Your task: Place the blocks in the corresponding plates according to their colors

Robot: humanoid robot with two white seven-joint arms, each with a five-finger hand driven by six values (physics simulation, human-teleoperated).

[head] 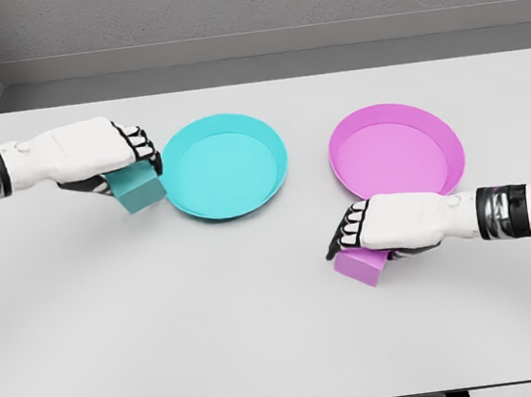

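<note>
left hand and right hand reached inward palm-down, arms nearly level, fingers of each curled in a grasp.

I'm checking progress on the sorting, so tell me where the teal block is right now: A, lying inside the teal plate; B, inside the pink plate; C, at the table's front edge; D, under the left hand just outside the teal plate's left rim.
D: the teal block sits under the left hand, beside the teal plate, not in it.
</note>
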